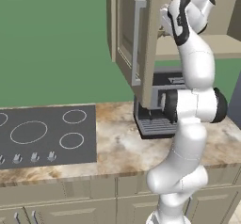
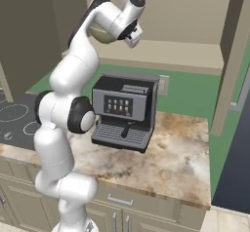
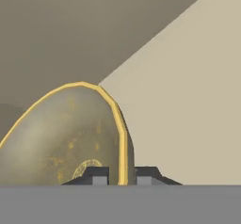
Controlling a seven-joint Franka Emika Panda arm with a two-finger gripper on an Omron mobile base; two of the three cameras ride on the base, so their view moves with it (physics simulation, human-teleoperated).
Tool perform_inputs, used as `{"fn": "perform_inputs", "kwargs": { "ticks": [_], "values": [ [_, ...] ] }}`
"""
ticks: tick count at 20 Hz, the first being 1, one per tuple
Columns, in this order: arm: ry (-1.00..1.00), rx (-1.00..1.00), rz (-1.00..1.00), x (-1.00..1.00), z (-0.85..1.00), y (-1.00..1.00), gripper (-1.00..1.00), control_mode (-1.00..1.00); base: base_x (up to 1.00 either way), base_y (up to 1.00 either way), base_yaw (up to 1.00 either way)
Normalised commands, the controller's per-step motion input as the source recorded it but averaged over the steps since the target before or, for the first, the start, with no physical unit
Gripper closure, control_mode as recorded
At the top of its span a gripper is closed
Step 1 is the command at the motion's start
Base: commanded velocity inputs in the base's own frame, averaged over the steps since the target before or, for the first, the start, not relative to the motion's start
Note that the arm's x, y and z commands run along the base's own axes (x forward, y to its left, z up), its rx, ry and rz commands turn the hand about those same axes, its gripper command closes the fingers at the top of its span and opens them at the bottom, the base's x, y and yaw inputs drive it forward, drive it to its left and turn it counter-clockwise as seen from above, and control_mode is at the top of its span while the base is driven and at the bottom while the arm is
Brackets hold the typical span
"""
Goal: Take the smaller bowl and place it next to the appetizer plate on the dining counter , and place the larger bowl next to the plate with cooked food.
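Note:
The smaller bowl [image 3: 61,138], tan with a yellow rim, sits tilted in the hand view, inside an open upper wall cabinet. Its rim runs straight up between my two fingertips. My gripper [image 3: 121,176] is shut on that rim, one finger inside the bowl and one outside. From the right base view the smaller bowl [image 2: 100,33] peeks out behind my raised forearm, at the cabinet shelf, with the gripper [image 2: 123,35] beside it. In the left base view the gripper [image 1: 164,25] reaches into the cabinet opening. The larger bowl, both plates and the dining counter are out of view.
A black and grey coffee machine [image 2: 122,111] stands on the marbled wall counter [image 2: 180,153] right below my arm. A black cooktop [image 1: 42,133] lies to the left. The open cabinet door [image 1: 136,39] with a long handle hangs left of the hand.

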Motion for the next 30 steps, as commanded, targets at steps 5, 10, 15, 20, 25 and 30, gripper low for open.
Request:
{"fn": "perform_inputs", "kwargs": {
  "ticks": [5,10,15,20,25,30],
  "values": [
    [-0.23,0.0,-0.07,-1.0,0.03,-0.17,1.0,-1.0,0.0,0.0,0.0],
    [-0.36,0.0,-0.11,-1.0,0.0,-0.08,1.0,-1.0,0.0,0.0,0.0],
    [-0.15,0.0,-0.12,-1.0,-0.1,0.0,1.0,-1.0,0.0,0.0,0.0],
    [0.04,0.0,-0.14,-1.0,-0.26,0.0,1.0,-1.0,0.0,0.0,0.0],
    [0.08,0.0,-0.11,-1.0,-0.38,0.0,1.0,-1.0,0.0,0.0,0.0],
    [0.15,-0.06,-0.11,-1.0,-0.82,0.0,1.0,-1.0,0.0,0.0,0.0]
  ]
}}
